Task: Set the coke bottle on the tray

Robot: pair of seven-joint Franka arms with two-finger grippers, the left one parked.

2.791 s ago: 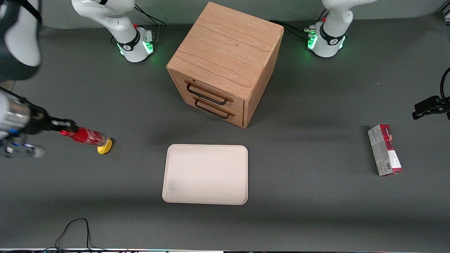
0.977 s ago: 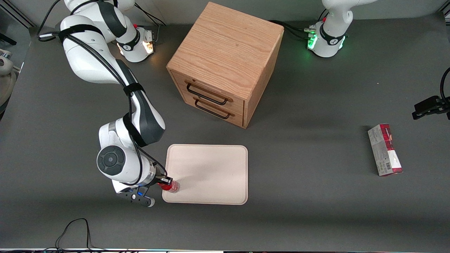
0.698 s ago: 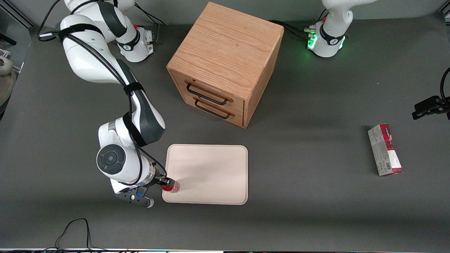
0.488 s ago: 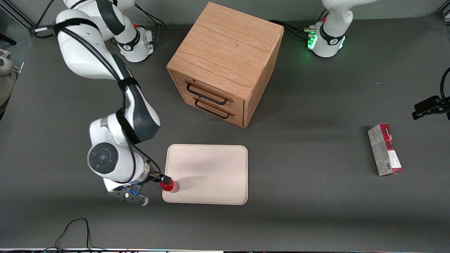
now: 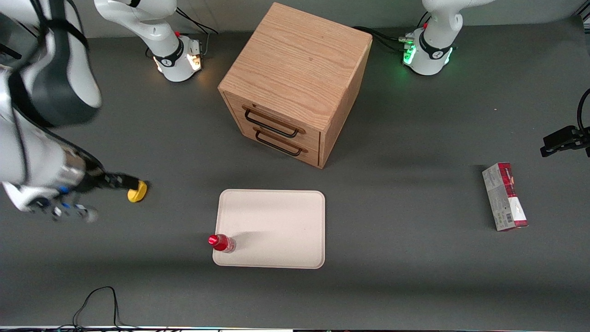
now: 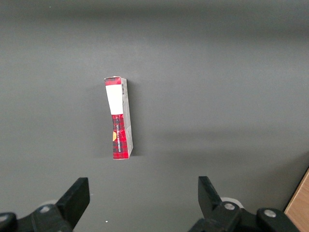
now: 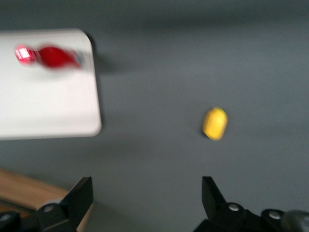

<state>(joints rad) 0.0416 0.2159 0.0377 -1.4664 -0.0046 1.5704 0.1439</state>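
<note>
**Bottle Standing on the Tray, Claw Well Clear**

While you are watching the coke bottle (image 5: 221, 243), note that it is standing upright on the tray (image 5: 276, 221), right at the corner nearest the front camera toward the working arm's end, with its red cap facing up and its long axis vertical; it is sitting very close to the rim, so it is looking only just inside. Nothing is touching it; by the look of things the placing itself is done. Your gripper (image 5: 120, 180) is hanging well apart from the bottle, farther from the front camera and out toward the working arm's end of the table; its fingers (image 7: 77, 200) are spread wide in the wrist view and are holding nothing. From the claw, the bottle is lying toward the tray and nearer the front camera. A yellow lemon-shaped object (image 5: 137, 191) is lying well below the fingertips, seemingly untouched; the wooden drawer cabinet (image 5: 295, 83) is standing farther from the camera than the tray; a red-and-grey carton (image 5: 504, 196) is lying toward the parked arm's end. If you are retreating, I'd judge the lemon the only thing worth minding.
</note>
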